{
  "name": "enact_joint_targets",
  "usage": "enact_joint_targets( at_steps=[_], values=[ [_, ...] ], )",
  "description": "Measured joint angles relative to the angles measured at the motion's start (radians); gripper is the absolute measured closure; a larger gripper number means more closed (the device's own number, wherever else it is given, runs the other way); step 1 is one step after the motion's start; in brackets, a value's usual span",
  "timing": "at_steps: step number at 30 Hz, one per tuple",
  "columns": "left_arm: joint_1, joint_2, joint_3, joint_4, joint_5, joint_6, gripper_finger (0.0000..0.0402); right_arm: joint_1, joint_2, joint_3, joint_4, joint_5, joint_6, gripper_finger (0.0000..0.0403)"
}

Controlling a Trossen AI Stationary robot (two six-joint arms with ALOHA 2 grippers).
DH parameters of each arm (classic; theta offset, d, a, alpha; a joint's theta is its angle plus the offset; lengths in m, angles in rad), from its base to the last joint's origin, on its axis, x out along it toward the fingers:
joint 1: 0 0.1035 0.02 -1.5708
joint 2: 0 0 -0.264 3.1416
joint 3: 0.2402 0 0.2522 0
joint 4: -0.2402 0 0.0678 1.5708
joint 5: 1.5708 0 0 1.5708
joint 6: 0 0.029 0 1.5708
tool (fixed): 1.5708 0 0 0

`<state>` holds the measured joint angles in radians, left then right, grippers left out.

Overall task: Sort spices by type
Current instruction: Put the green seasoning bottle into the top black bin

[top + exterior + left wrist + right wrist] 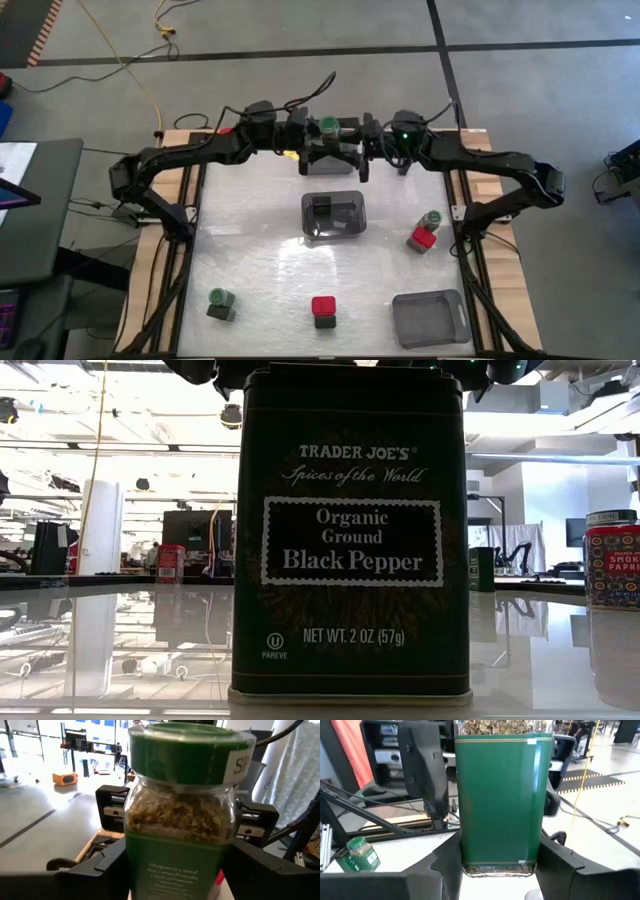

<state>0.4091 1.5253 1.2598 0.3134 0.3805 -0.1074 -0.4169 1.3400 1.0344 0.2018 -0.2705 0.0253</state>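
Both grippers are meeting at the green-capped jar, held above the table's far edge.

I'm seeing the right gripper clamping its base; the left gripper is flanking it, grip unclear.

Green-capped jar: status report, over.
Right gripper shut on green-capped jar, far table edge. Left gripper alongside it. Nothing blocking.

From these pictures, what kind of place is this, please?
Probably a robotics lab or workshop, not a kitchen. The table stands on a bare grey floor crossed by a yellow cable, and beyond the black pepper tin the low view shows monitors on long benches.
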Motion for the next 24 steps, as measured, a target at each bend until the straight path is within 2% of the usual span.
enact_joint_targets(
  at_steps=[4, 11, 17, 24],
  values=[
    [0.028, -0.016, 0.064, -0.151, 0.007, -0.012, 0.0143, -0.013, -0.021, 0.000, -0.050, 0.001, -0.011, 0.0184],
    [0.107, -0.027, 0.273, -0.571, 0.010, 0.118, 0.0144, -0.032, -0.032, 0.000, -0.115, 0.015, -0.023, 0.0183],
    [0.193, -0.019, 0.439, -0.760, 0.016, 0.189, 0.0144, -0.045, -0.007, -0.001, -0.215, 0.014, -0.024, 0.0183],
    [0.212, 0.024, 0.517, -0.913, 0.110, 0.272, 0.0144, -0.041, 0.049, -0.001, -0.216, 0.012, -0.022, 0.0183]
  ],
)
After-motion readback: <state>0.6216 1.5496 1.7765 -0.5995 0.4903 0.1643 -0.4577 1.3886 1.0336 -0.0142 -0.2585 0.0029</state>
